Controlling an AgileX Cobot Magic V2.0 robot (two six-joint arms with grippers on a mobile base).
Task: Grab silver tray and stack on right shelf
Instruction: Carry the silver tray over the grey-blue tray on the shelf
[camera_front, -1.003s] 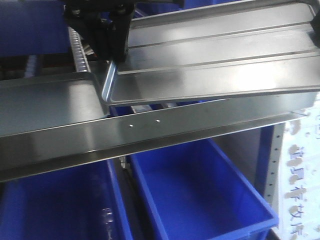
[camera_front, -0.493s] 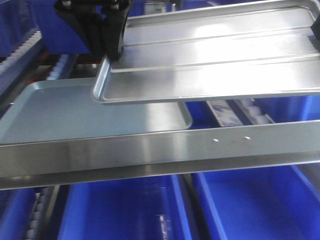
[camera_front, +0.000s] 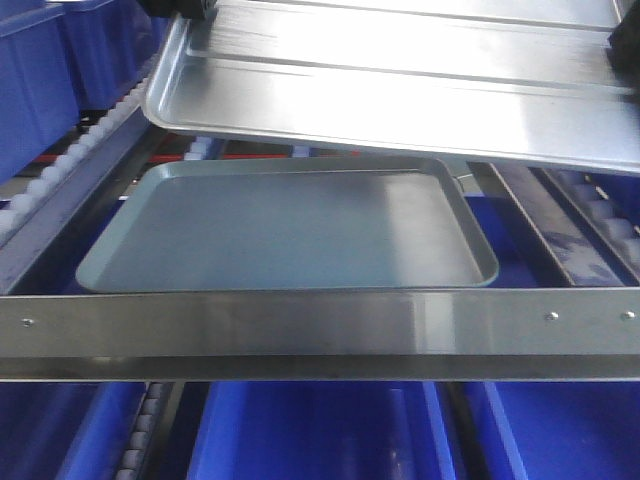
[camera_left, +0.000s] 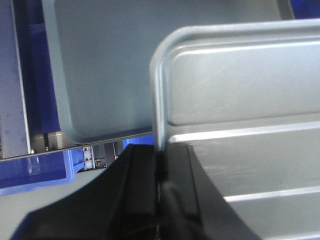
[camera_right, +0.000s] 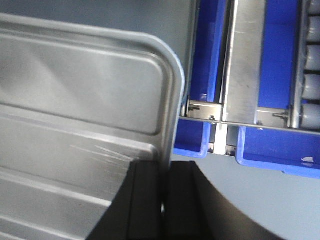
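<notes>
L gripper (camera_left: 159, 172) is clamped on the silver tray's (camera_front: 400, 95) left rim and R gripper (camera_right: 162, 182) pinches the opposite rim, a two-ended hold that should keep the wide sheet from twisting. The tray hangs in the air, apart from and partly over the grey-green tray (camera_front: 290, 225) (likely the stack base). That tray lies on the shelf (camera_front: 555, 235) behind its front bar (camera_front: 300, 335).

No legible text, label, brand mark or number is present on the silver tray (camera_front: 400, 90), grey-green tray (camera_front: 290, 225) or shelf bar (camera_front: 300, 325) (all views).
</notes>
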